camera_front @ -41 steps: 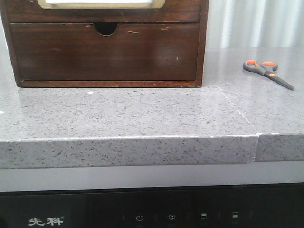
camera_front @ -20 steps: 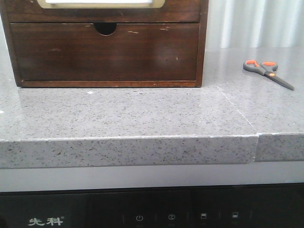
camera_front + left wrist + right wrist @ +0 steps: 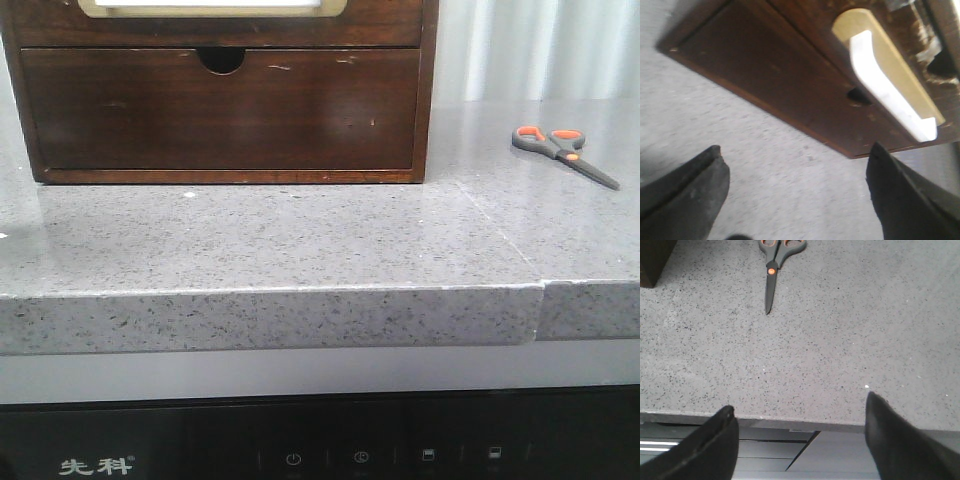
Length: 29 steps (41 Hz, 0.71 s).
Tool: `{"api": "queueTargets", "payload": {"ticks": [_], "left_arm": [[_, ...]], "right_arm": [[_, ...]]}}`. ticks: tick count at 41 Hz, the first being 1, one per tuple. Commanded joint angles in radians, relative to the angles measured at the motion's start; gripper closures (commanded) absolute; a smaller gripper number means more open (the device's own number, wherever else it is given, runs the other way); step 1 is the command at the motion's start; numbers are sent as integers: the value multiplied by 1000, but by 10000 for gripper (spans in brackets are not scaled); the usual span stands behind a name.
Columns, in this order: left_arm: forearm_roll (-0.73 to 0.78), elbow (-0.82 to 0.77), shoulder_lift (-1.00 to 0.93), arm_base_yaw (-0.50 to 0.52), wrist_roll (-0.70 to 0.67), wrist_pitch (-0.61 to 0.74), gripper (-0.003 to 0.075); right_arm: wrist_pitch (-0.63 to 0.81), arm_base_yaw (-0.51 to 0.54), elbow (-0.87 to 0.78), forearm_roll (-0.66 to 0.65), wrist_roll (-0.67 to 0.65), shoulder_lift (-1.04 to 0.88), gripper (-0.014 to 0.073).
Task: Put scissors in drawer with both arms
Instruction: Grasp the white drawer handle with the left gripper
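A grey speckled stone counter [image 3: 300, 240] fills the scene, with a dark wooden cabinet [image 3: 225, 90] standing on it and a pale ribbed wall behind.

My left gripper [image 3: 795, 195] hangs low over the counter in front of the cabinet, angled toward its face, both black fingers [image 3: 685, 190] spread wide with nothing between them. Ahead of it is the drawer [image 3: 890, 85], shut, its scratched dark brown front carrying a brass-coloured rounded frame around a white panel. Below it sits a plain drawer with a half-round notch [image 3: 222, 58].

My right gripper [image 3: 800, 440] hovers at the counter's front edge, tilted down, its fingers also held wide apart and empty. The scissors [image 3: 775, 267] lie flat on the stone well ahead of it, not touching anything. Their long axis runs straight toward me: the closed blades point back at my gripper, the handles away. In the front view they lie on the right side, well apart from the cabinet [image 3: 563, 152]. They are small, with dark grey handles, orange-lined loops, an orange pivot dot and slim grey blades.
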State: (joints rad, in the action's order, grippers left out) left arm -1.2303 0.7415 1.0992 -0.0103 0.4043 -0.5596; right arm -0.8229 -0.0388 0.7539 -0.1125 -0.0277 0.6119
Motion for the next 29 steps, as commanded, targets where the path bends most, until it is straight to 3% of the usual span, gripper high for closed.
{"api": "queueTargets", "payload": {"ticks": [1, 12, 29], "left_arm": [[-260, 27, 30, -4, 181, -22, 176], [-624, 27, 143, -4, 466, -183, 176], [-630, 179, 350, -4, 479, -344, 176]], "right_arm": [[65, 0, 23, -18, 7, 8, 43], [65, 0, 23, -18, 7, 8, 43], [65, 0, 23, -18, 7, 8, 43]]}}
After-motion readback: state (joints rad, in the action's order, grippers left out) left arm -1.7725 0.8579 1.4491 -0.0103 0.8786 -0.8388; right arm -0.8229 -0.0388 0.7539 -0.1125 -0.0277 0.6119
